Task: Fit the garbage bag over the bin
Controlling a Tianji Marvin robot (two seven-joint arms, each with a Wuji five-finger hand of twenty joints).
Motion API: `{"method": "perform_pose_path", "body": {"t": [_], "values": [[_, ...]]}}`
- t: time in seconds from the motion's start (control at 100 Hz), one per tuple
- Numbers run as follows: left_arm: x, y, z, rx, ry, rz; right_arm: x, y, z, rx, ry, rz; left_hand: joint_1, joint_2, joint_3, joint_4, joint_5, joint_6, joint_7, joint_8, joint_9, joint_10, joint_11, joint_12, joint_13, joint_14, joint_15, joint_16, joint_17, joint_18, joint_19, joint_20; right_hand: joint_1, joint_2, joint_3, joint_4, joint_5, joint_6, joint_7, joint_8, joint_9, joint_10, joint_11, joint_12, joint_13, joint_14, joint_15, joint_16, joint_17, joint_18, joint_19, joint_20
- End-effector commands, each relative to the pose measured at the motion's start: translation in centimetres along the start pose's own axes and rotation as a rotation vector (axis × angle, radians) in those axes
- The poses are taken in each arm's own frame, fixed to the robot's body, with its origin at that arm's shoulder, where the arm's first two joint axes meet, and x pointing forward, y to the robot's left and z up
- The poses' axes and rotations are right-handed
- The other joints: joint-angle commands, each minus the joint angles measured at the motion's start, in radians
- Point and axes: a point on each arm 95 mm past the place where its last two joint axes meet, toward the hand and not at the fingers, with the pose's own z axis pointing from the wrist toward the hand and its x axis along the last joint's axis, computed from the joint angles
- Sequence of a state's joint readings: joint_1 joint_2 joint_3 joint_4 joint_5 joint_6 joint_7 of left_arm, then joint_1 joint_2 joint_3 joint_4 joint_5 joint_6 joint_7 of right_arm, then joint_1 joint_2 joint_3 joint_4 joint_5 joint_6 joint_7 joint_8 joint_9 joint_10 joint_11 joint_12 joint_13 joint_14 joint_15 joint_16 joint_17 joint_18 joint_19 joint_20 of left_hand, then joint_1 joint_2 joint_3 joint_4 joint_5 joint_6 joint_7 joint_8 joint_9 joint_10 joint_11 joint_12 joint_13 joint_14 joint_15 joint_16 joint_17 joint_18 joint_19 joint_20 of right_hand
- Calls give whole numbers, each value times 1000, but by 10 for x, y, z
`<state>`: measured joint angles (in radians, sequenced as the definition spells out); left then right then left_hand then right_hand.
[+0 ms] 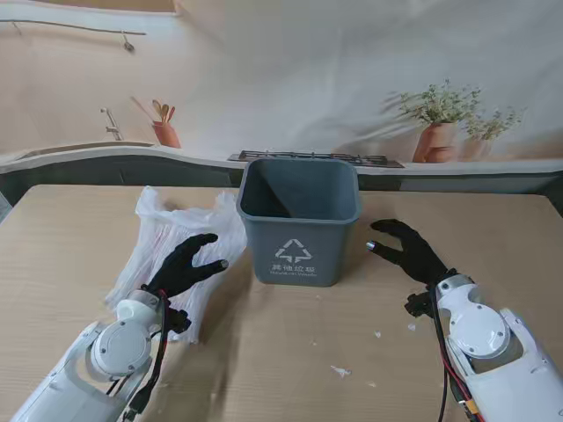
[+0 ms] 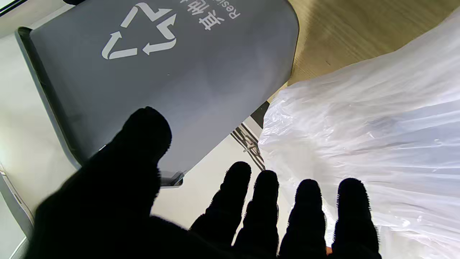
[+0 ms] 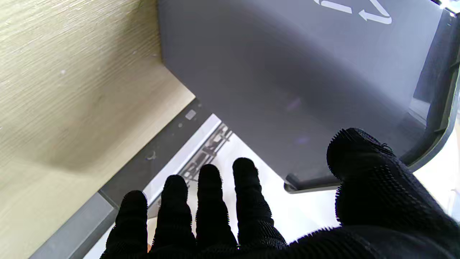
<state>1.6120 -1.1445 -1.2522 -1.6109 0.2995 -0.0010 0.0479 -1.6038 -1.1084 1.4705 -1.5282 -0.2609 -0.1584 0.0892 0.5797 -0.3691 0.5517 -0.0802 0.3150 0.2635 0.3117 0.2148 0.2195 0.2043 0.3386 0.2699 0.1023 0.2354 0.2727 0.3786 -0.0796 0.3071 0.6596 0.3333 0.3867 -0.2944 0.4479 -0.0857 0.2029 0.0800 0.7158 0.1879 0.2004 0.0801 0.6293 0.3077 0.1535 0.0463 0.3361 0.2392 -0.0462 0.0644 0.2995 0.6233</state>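
**Bin bare, bag flat, both hands free**

The grey bin (image 1: pixel 299 220) stands upright near the middle of the desk (image 1: pixel 70 255), toward its far edge, its mouth uncovered and its inside dark. A white recycling mark and lettering face the near edge. The garbage bag (image 1: pixel 167 242), thin, white and wrinkled, lies spread on the desk to the left of the bin, its right edge just beside the bin's left wall; whether they touch cannot be told.

The left robot hand (image 1: pixel 185 264), in a black glove, hangs over the near part of the bag with its fingers (image 2: pixel 266 205) apart and extended, thumb pointing toward the bin. It grips nothing; whether the fingertips rest on the plastic cannot be told. In the left wrist view the bag fills one side and the bin's printed wall the other.

The right robot hand (image 1: pixel 406 249), also gloved in black, sits to the right of the bin, near it but apart, fingers spread and pointing at the bin's right wall, holding nothing. The right wrist view shows the four fingers (image 3: pixel 210 201) and thumb apart with the bin's grey wall ahead of them.

A few small white scraps (image 1: pixel 340 371) lie on the desk toward the near edge, between the two arms.
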Motion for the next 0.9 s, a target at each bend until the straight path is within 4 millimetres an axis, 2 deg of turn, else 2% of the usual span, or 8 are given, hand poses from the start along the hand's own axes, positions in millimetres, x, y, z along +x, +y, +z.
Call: {"method": "perform_pose_path", "body": {"t": [0.0,0.45,0.61,0.67,0.7,0.73,0.81,0.89], "values": [[1,3,-1,-16,3,-1,1,-5,-1,14,-3,5,13,20,-10,22,-11,-12,-2,9,-17,1,-4,3,-23,1,-10,5,-3,8,-13,-12,-1,35,-25,29,6,-44,-5,12,-24,-26,-8,-6,-12,-8,4,6,-5,-13,9,17],[3,2,-3,-4,8,-1,0,-4,-2,7,-7,9,23,29,-6,23,-6,-10,-1,8,-15,4,4,7,-24,-1,-13,7,-3,9,-15,-12,0,37,-27,29,4,-41,-5,14,-25,-25,-5,-4,-13,-10,5,7,-5,-14,9,18],[7,-8,-8,35,20,32,-1,-3,-3,-9,-8,15,29,8,-2,23,26,-9,26,22,7,12,62,39,-19,9,21,35,-3,17,4,-3,0,36,-28,28,7,-38,-4,15,-23,-24,-2,-3,-10,-9,7,8,-3,-12,10,19],[10,-17,-10,60,32,59,-2,-2,-2,-11,-11,18,33,1,1,24,27,-6,59,42,30,17,105,64,-7,24,105,98,-9,25,83,37,0,38,-27,29,3,-38,-6,15,-25,-25,0,-2,-14,-11,5,7,-4,-13,10,19],[11,-22,-10,76,36,77,-3,-2,-2,-10,-13,20,34,-2,4,24,29,-6,73,50,40,-7,132,80,5,30,137,121,-10,31,119,56,0,38,-27,29,2,-38,-6,15,-26,-25,-1,-3,-14,-11,5,7,-5,-14,9,19],[13,-28,-10,90,36,103,-3,-2,-2,-11,-15,24,34,-4,4,23,24,-3,93,61,42,-10,170,113,13,41,190,165,-15,33,168,86,1,38,-27,29,3,-38,-5,15,-26,-26,-2,-3,-14,-10,5,7,-6,-14,9,19],[16,-48,-11,76,-3,203,-4,-2,-2,-13,-18,29,28,-4,-6,23,-11,2,109,69,23,-17,217,191,7,50,274,245,-16,18,221,130,0,39,-29,28,0,-37,-6,15,-25,-25,-2,-3,-14,-11,6,7,-6,-14,10,20],[16,-67,-8,79,-40,323,-5,-1,-2,-20,-17,32,22,-19,2,26,-7,13,135,80,49,2,235,239,32,62,328,288,-17,17,301,185,1,38,-29,29,3,-35,-4,16,-25,-25,-3,-3,-13,-11,7,8,-6,-14,10,20]]}}
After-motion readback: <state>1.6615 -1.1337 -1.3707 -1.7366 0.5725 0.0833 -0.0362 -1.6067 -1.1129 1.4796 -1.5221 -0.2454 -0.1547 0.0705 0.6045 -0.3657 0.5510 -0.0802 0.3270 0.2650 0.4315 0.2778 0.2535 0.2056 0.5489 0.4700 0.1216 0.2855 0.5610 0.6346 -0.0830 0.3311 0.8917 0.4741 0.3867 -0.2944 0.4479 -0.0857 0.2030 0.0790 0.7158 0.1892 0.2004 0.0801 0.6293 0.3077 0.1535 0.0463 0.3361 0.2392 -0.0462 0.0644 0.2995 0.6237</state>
